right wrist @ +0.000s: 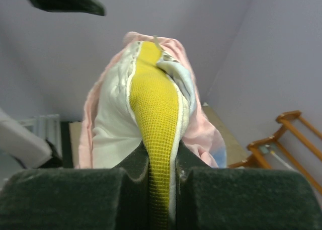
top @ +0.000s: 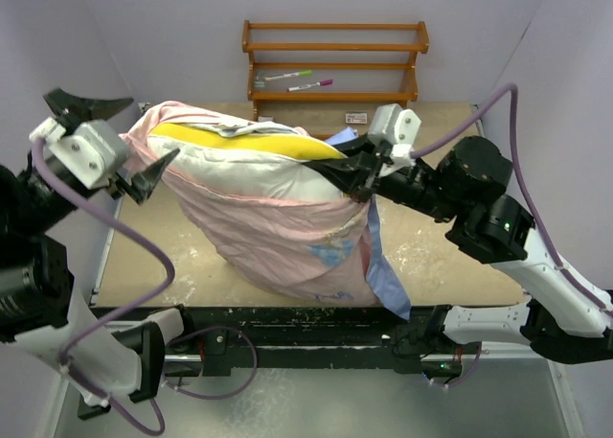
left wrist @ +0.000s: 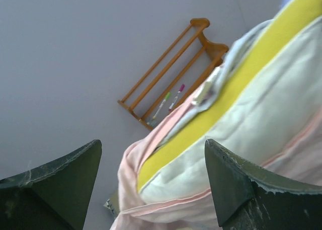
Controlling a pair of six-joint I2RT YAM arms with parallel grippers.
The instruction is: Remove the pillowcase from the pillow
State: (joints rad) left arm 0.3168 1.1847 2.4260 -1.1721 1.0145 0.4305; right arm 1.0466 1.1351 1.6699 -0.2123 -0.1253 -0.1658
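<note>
1. On the table (top: 450, 256), the pillow (top: 278, 177) stands on its edge, and the pillowcase (top: 278, 242), pink side out, covers all but its top.
2. The right gripper (right wrist: 161, 165) is clenched on the pillow's yellow band (right wrist: 153, 104), probably to anchor it.
3. The left gripper (left wrist: 151, 157) is wide open and empty beside the pillowcase rim, likely ready for a new hold.

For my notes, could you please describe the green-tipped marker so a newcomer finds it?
At the table's far edge stands an orange-brown wooden rack. Two white markers lie on it: the green-capped marker is the left one, beside the magenta-capped marker.
</note>
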